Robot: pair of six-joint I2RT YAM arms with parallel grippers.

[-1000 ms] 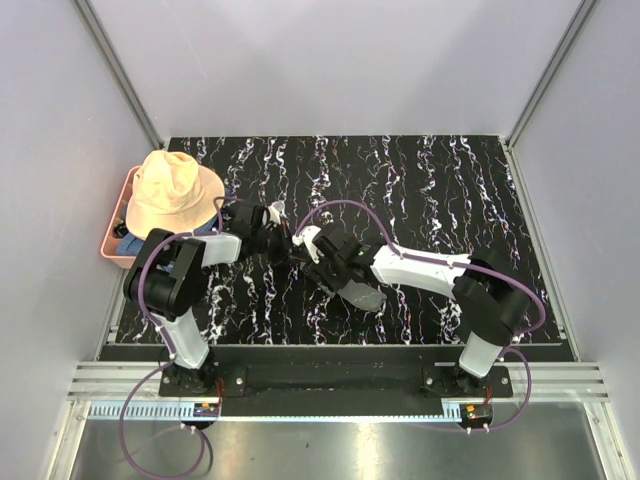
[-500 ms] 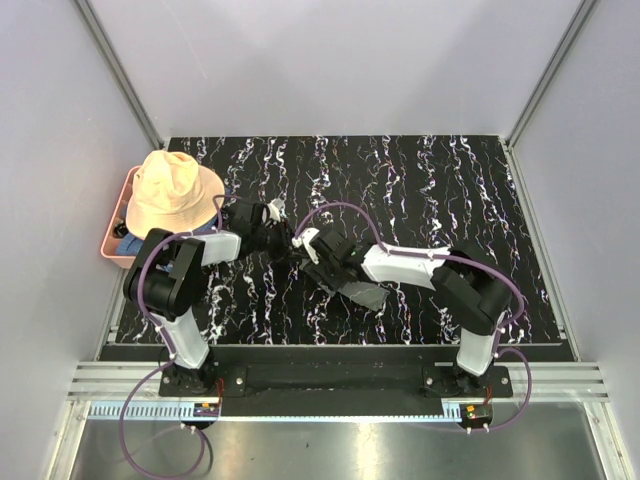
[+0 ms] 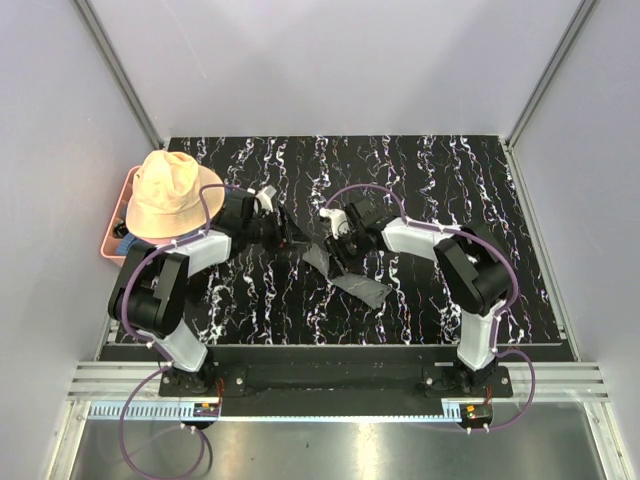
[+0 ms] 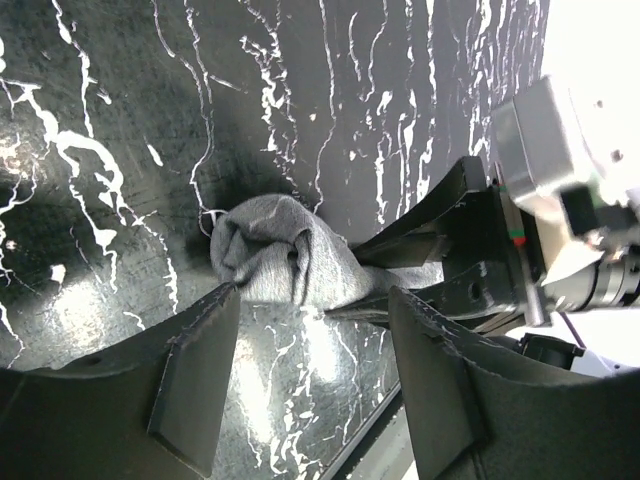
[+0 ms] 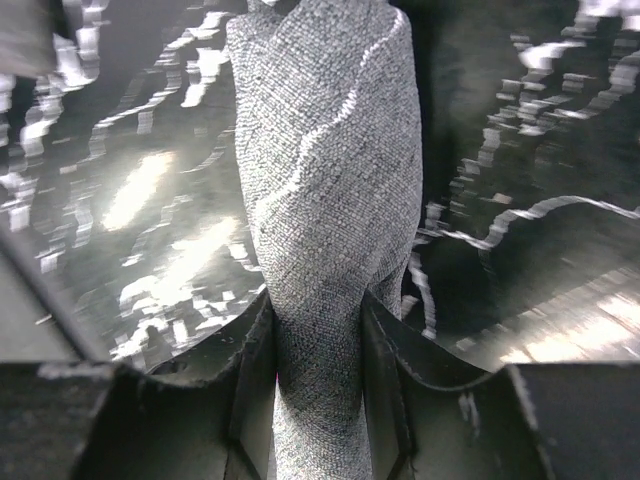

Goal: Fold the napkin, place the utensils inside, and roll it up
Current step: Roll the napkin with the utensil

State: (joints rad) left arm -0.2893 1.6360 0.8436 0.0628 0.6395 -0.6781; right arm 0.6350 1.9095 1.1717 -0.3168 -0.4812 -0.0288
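Pinching the rolled napkin (image 5: 330, 180) center frame, right gripper (image 5: 318, 310) should keep the roll tight; left gripper (image 4: 312, 300) hangs released.

We find the napkin (image 3: 355, 287) mid-counter (image 3: 450, 180), its middle between the right claw's (image 3: 335, 245) fingers, with the left claw (image 3: 290, 235) just left of it. The hat (image 3: 170, 190) sits on a tub (image 3: 112, 250) at the left edge.

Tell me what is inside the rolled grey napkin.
At the end of the napkin only folds of grey cloth show, nothing else. Whatever lies deeper is covered by the cloth itself and by the right pincer clamped on it.
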